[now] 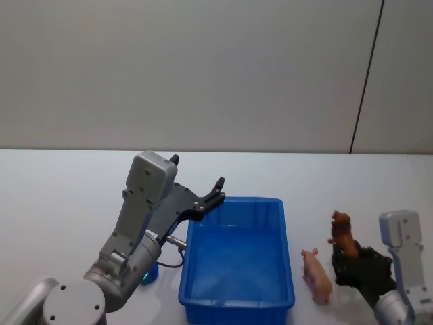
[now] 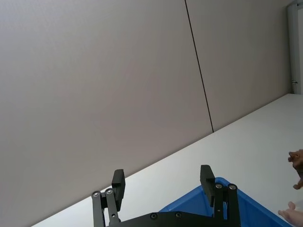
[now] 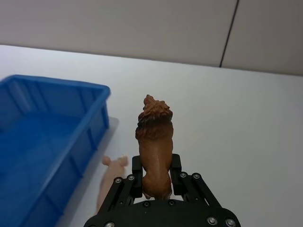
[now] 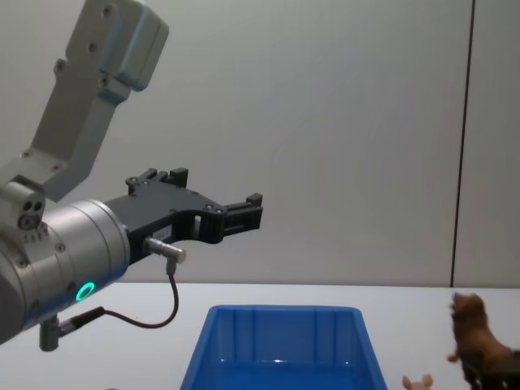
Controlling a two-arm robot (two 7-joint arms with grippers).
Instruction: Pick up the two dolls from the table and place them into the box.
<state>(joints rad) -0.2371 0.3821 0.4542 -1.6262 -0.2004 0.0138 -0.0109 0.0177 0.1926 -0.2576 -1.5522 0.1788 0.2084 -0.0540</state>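
Note:
The blue box point(image 1: 250, 200) sits on the white table point(image 1: 67, 189) in front of me, and no doll shows inside it. My right gripper point(image 1: 352, 261) is shut on the reddish-brown doll point(image 1: 342, 233), holding it upright to the right of the box; the right wrist view shows the doll point(image 3: 155, 142) clamped between the fingers point(image 3: 177, 165). The pale pink doll point(image 1: 316, 274) lies on the table between the box and that gripper. My left gripper point(image 1: 197, 175) hovers open above the box's far left corner, with nothing in it.
A plain grey wall with a dark vertical seam point(image 1: 365, 74) rises behind the table. Bare white tabletop stretches to the left of the box and beyond it. The left arm's cable point(image 4: 166, 305) loops below its wrist.

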